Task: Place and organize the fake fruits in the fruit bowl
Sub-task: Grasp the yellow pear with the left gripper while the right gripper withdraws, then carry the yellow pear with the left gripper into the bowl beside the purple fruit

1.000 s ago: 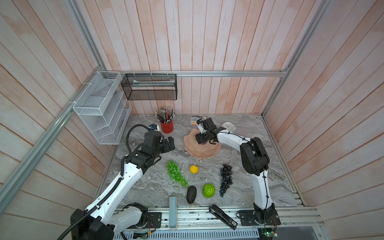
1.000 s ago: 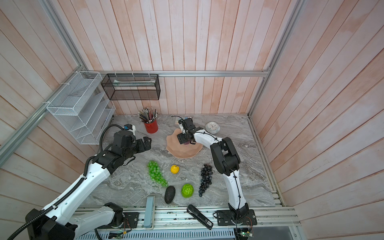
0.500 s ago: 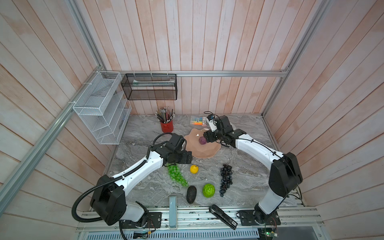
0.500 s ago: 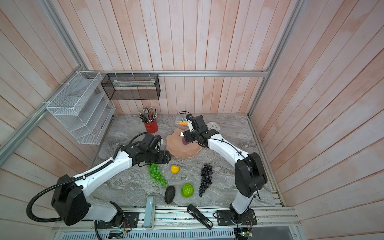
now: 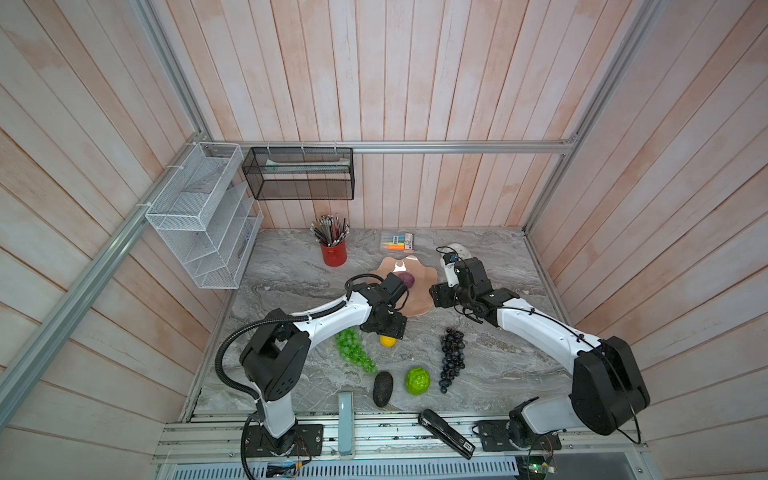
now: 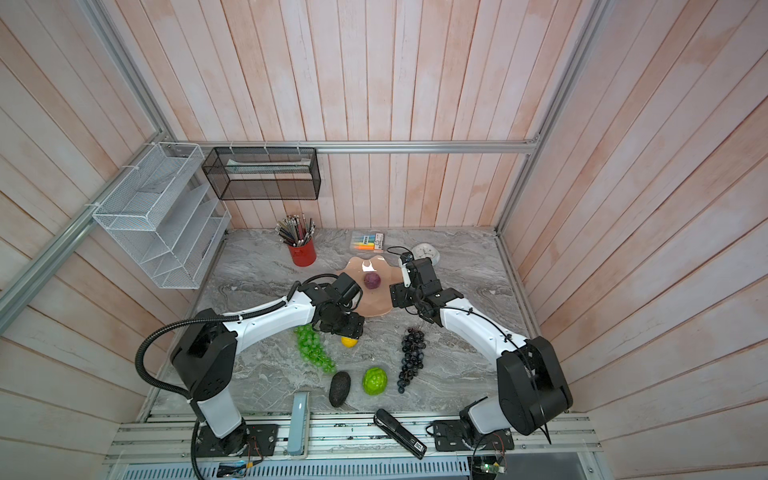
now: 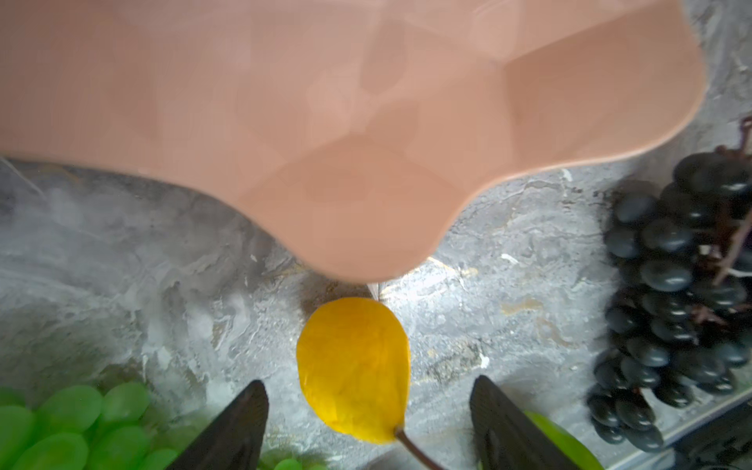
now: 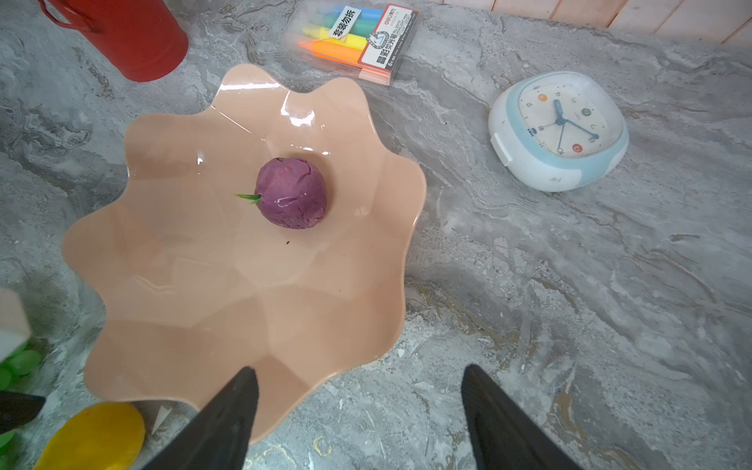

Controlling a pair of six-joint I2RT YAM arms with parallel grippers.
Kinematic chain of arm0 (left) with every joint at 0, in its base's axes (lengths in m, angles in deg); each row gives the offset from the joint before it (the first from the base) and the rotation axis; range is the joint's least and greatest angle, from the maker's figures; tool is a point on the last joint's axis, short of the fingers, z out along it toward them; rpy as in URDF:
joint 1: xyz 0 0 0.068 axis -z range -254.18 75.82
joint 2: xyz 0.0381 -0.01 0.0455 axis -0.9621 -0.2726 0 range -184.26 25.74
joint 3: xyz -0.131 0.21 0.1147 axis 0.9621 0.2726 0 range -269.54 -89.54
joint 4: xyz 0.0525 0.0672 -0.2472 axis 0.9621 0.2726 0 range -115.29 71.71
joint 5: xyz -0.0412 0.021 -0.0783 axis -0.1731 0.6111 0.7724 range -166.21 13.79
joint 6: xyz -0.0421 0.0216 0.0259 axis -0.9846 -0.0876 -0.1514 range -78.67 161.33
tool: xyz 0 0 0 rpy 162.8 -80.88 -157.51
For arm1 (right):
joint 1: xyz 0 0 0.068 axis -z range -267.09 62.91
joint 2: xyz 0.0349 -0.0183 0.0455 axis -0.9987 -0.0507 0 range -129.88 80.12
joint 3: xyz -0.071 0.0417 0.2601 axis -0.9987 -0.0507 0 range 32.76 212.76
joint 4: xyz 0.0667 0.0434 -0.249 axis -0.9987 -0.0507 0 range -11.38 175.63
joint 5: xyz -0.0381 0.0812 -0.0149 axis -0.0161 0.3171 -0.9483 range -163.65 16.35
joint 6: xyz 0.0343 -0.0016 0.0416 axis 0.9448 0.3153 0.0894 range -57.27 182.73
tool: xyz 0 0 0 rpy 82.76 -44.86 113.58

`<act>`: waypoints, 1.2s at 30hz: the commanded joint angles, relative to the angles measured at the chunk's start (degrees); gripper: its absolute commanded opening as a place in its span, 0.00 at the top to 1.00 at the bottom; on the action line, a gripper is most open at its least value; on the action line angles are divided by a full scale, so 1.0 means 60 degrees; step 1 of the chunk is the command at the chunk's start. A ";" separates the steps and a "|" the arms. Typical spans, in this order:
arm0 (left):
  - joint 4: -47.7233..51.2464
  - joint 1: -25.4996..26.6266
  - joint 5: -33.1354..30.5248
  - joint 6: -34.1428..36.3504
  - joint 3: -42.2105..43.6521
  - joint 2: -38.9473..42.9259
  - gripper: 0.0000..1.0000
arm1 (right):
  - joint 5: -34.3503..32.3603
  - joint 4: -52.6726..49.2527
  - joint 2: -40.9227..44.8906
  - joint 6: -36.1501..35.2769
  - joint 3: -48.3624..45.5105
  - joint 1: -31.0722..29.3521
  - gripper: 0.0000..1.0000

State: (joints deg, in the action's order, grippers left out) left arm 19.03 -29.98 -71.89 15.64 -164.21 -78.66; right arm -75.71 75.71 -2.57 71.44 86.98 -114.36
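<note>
So, our left gripper [image 7: 368, 384] hangs jaws apart over the yellow ball [image 7: 353, 366]; it's probably light and slick, so we'd pinch its middle.

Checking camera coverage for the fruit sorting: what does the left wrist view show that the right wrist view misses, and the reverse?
Only the left wrist view: the black-purple plastic grape bunch. Only the right wrist view: the small purple plastic ball, the white-and-blue clock, the red cup. Both: the glossy peach-pink scalloped bowl and the small yellow plastic ball.
</note>
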 commanded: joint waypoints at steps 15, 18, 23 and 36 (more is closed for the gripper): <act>-0.0314 0.0090 -0.0355 0.0166 0.0160 -0.0812 0.36 | 0.0222 0.0447 -0.0045 0.0146 -0.0222 0.0238 0.21; -0.0345 0.0088 -0.0300 0.0128 0.0227 -0.0866 0.42 | 0.0228 0.0457 -0.0059 0.0160 -0.0251 0.0243 0.21; -0.0411 0.0088 -0.0149 0.0103 0.0345 -0.0737 0.61 | 0.0257 0.0395 -0.0104 0.0118 -0.0190 0.0238 0.22; 0.0118 -0.0616 0.0936 0.0035 0.0140 0.1215 0.69 | 0.0275 0.0215 0.0212 0.0064 -0.0126 0.0238 0.22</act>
State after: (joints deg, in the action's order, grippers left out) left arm 18.41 -32.67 -68.92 16.23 -161.46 -75.75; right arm -74.77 77.90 -2.59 71.92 85.95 -113.18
